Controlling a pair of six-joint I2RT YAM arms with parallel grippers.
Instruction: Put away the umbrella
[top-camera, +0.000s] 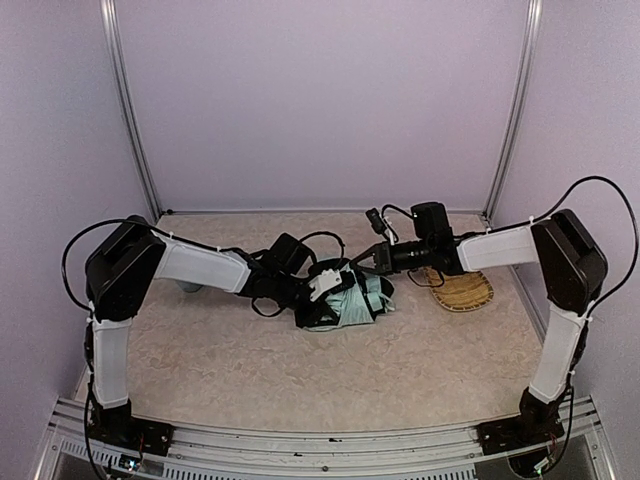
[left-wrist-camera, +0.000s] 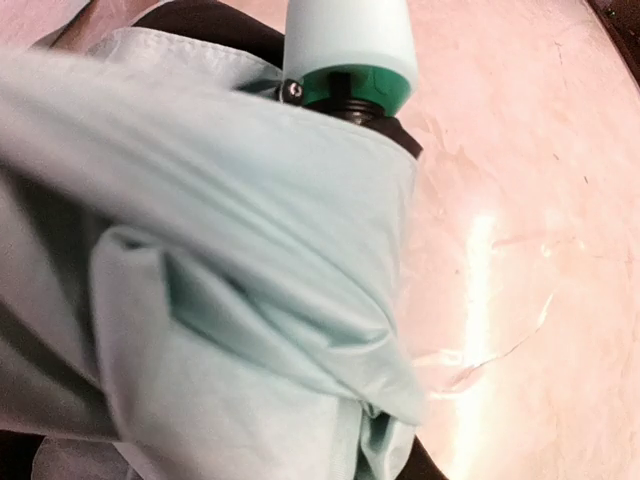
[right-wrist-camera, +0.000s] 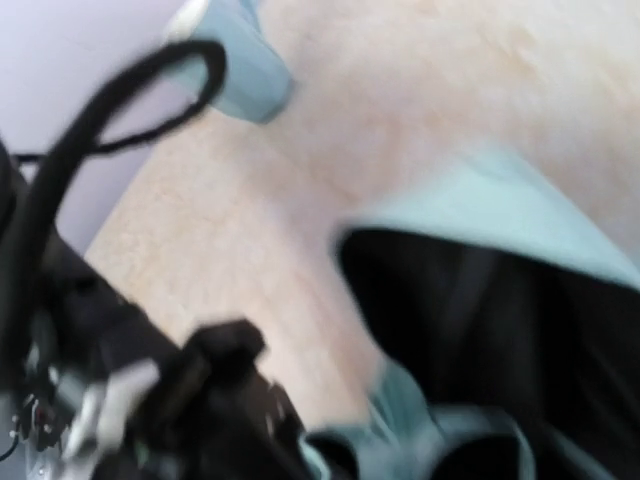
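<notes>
Mint-green fabric with a black underside lies crumpled in a low heap at the centre of the top external view: this is the umbrella, resting on the beige marbled tabletop between the 2 arms.

The left gripper reaches in from the left and sits right at the lower left edge of the heap, against the fabric. I cannot tell whether its jaws are spread or pressed together, since the cloth and the wrist hide them. The left wrist view is filled across its left and middle by pale green folds. The umbrella's pale green handle is at the top centre of that frame, with a darker green ring just below it where it meets the cloth.

The right gripper comes in from the right and is close above the upper right edge of the umbrella. Whether it touches the fabric is unclear, and its jaws cannot be made out either. The right wrist view is blurred: black underside with a green rim at the lower right, a light blue cup at the upper left, and a black cable looping across the left side.

A woven straw tray lies on the tabletop to the right of the umbrella, partly under the right arm.
</notes>
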